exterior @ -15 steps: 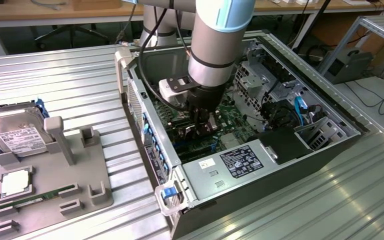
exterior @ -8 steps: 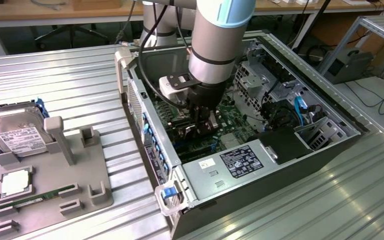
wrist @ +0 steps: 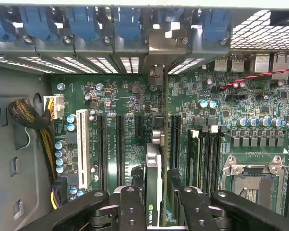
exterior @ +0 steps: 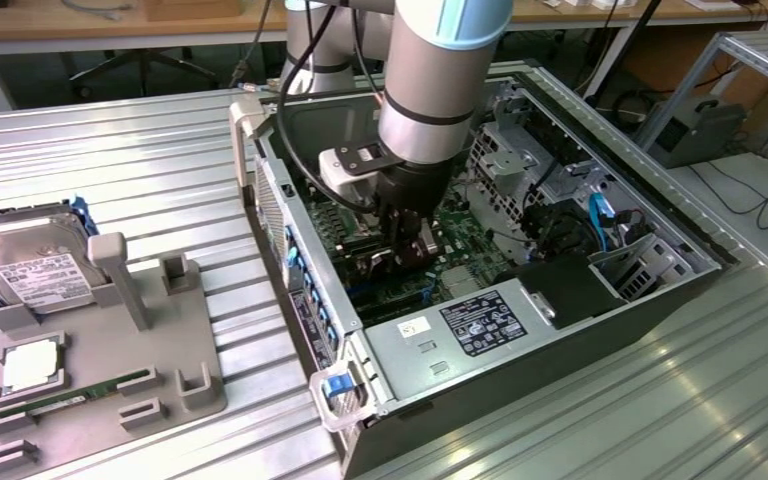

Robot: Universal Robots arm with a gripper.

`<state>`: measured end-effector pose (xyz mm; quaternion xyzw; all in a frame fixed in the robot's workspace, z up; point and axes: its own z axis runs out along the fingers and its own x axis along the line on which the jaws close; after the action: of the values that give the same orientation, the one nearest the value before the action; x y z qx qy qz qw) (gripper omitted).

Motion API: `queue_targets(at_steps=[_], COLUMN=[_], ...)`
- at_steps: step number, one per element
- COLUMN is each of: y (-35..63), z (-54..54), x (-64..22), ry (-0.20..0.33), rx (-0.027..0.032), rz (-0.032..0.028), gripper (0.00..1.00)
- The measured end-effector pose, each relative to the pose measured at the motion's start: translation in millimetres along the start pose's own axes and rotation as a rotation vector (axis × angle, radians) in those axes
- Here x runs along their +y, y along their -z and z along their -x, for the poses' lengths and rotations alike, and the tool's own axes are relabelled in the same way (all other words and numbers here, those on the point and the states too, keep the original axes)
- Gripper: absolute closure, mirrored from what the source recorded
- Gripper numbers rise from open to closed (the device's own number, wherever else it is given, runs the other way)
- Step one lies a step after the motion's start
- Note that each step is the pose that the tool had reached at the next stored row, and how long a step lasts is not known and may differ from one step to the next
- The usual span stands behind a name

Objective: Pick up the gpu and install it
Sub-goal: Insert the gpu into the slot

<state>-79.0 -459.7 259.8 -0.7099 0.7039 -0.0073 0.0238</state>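
The gpu (wrist: 153, 163) stands edge-on between my two black fingers (wrist: 134, 180), in line with a black expansion slot of the green motherboard (wrist: 120, 101). Its silver bracket (wrist: 164, 42) sits up against the case's rear slot openings. My gripper (wrist: 154, 197) is shut on the card's upper edge. In the exterior view my gripper (exterior: 404, 250) reaches down into the open computer case (exterior: 491, 335), over the motherboard's left half. Whether the card's edge is pressed fully into the slot cannot be told.
On the exterior view's left, a grey fixture (exterior: 104, 370) holds a green memory stick (exterior: 71, 397) and a silver hard drive (exterior: 31, 265). Inside the case are blue slot latches (wrist: 82, 21), a white slot (wrist: 82, 144), a braided cable bundle (wrist: 26, 113) and the processor socket (wrist: 253, 175).
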Motion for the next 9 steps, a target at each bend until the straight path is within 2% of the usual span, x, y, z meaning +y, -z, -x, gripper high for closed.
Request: queue_targets(at_steps=[3, 9], y=[0.1, 0.5], z=[0.0, 0.0], x=[0.0, -0.9], ry=[0.0, -0.001], rx=[0.0003, 0.0], rz=[0.0006, 0.0213], gripper=[0.66, 0.66])
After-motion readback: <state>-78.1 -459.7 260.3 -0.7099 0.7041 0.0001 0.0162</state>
